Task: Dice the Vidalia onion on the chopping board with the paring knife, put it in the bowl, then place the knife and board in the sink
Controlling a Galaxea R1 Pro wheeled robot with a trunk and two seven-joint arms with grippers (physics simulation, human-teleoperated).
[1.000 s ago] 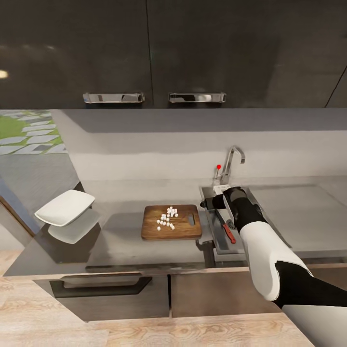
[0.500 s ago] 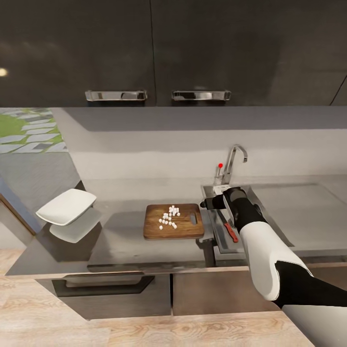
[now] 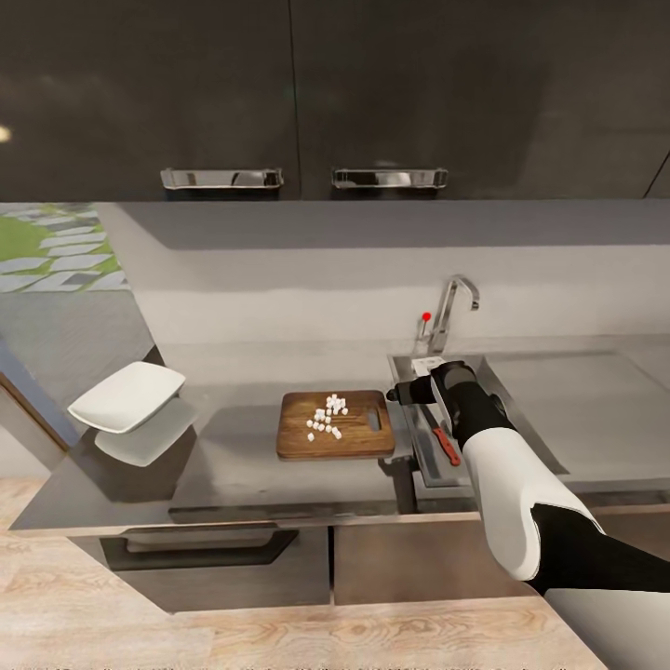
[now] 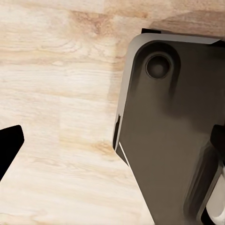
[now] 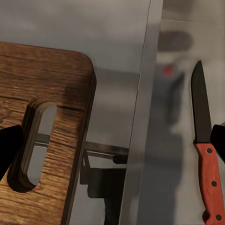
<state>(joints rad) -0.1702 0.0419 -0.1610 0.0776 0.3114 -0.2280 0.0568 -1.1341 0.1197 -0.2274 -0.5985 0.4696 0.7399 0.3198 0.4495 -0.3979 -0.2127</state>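
White ceramic, squarish, rounded corners: the bowl (image 3: 127, 397), which we list first. It stands well to the left of the chopping board, near the end of the glossy grey countertop (image 3: 233, 461), and it holds nothing.

Brown wood-grain rectangular chopping board (image 3: 335, 425), with its slot handle toward the sink. It lies flat on the countertop, its right edge just beside the sink rim. In the right wrist view we see the slotted end (image 5: 40, 136) close by.

Small white diced onion pieces (image 3: 325, 419), a loose scatter on the board's middle. None has reached the bowl.

Grey recessed sink (image 3: 416, 447) with chrome faucet (image 3: 451, 311) and red knob, immediately right of the board.

Slim paring knife (image 3: 444, 443) with dark blade and red handle, lying in the sink basin right of the board, so that item we judge done. The right wrist view shows it (image 5: 205, 143) flat and free of the fingers.

Right gripper (image 3: 409, 392), hovering over the sink's left rim, between board and knife. Its dark fingertips (image 5: 10, 147) stand far apart at the edges of the wrist view, with nothing between them.

Left gripper (image 4: 115, 152), hanging over light wood floor beside the robot's dark base, spread wide and empty.

Hazards, as we judge them: the dice are loose, so lifting or tilting the board carelessly would spill them onto the countertop. Sinking the board before emptying it would lose the onion. A pinch at the slot end alone may let the board swing.
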